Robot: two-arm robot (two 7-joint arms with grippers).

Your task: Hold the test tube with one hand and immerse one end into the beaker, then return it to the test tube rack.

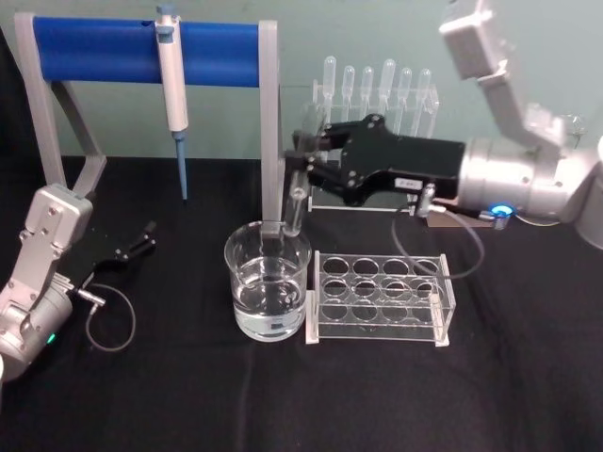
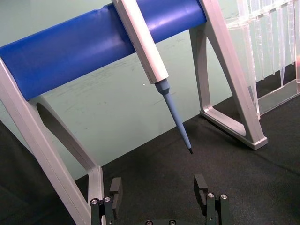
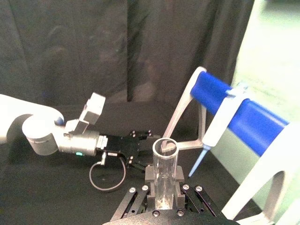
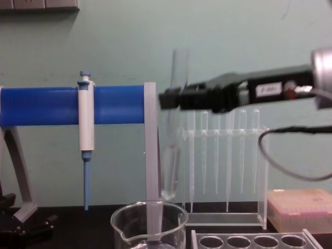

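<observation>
My right gripper [image 1: 300, 166] reaches in from the right, shut on the clear test tube [image 1: 295, 212] at the tube's upper part. In the chest view the test tube [image 4: 174, 135] hangs nearly upright, slightly tilted, from the right gripper [image 4: 174, 97]. Its lower end sits just above the rim of the beaker [image 4: 149, 223]. The beaker [image 1: 268, 282], wide and part-filled with clear liquid, stands at the table's middle. In the right wrist view the tube [image 3: 164, 164] sits between the black fingers [image 3: 150, 176]. My left gripper [image 2: 158, 187] rests open near the table's left side.
A white-and-blue pipettor [image 1: 172, 85] hangs on the blue-barred stand [image 1: 94, 52], whose grey post [image 1: 270, 122] rises just behind the beaker. A clear tube rack [image 1: 382, 297] lies right of the beaker. A pipette rack [image 1: 377, 94] and a pink tip box [image 4: 301, 207] stand behind.
</observation>
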